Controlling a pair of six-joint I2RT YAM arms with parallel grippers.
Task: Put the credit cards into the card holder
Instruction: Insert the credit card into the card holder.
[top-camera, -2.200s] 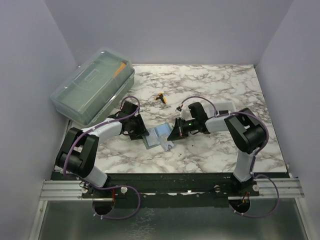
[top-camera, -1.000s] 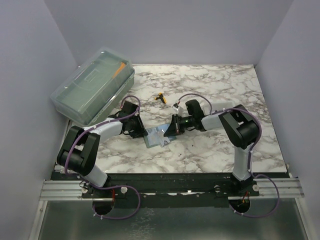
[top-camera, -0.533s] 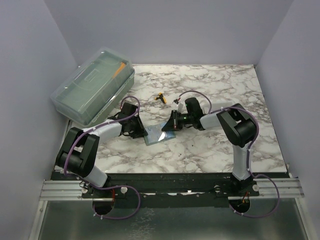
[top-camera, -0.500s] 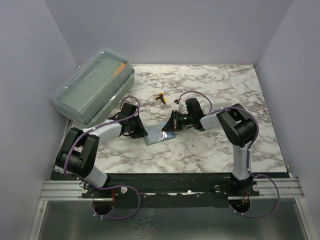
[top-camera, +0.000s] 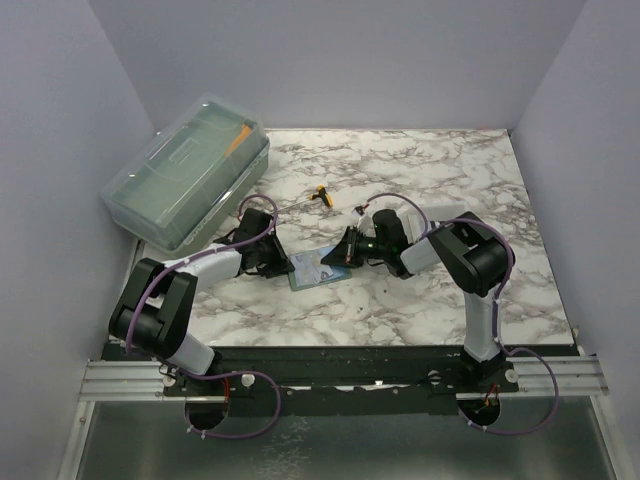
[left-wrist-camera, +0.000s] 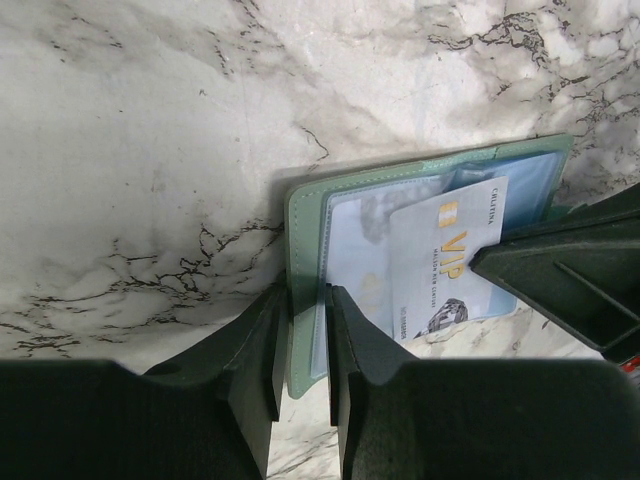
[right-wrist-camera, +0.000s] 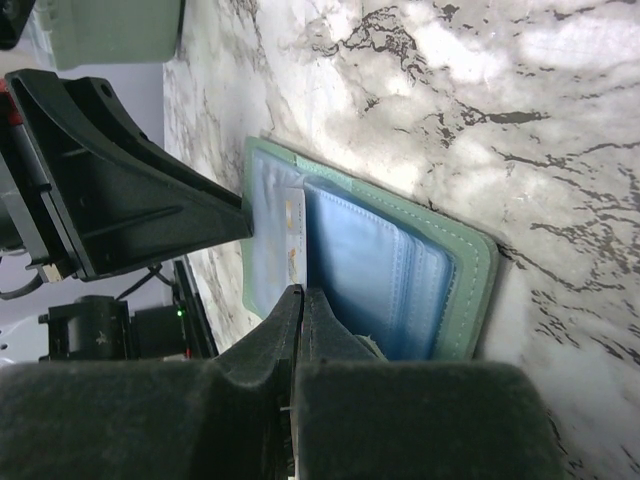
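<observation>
The sage-green card holder (top-camera: 313, 272) lies open on the marble table between my two grippers. In the left wrist view my left gripper (left-wrist-camera: 305, 305) is partly open around the holder's (left-wrist-camera: 300, 215) left edge. A pale card (left-wrist-camera: 448, 255) printed "VIP" sits partly inside a clear bluish pocket. In the right wrist view my right gripper (right-wrist-camera: 303, 296) is shut on that card's (right-wrist-camera: 294, 232) edge, over the open holder (right-wrist-camera: 470, 270). The left gripper (top-camera: 278, 262) and the right gripper (top-camera: 337, 258) face each other across the holder. No other card shows.
A big translucent lidded box (top-camera: 186, 170) stands at the back left. A small yellow-handled tool (top-camera: 320, 195) lies behind the holder. The left gripper's black fingers (right-wrist-camera: 130, 190) fill the right wrist view's left side.
My right gripper has moved left with the card, from the holder's right side onto its pockets. The card now lies partly in a pocket. The left gripper has partly closed around the holder's left edge.
</observation>
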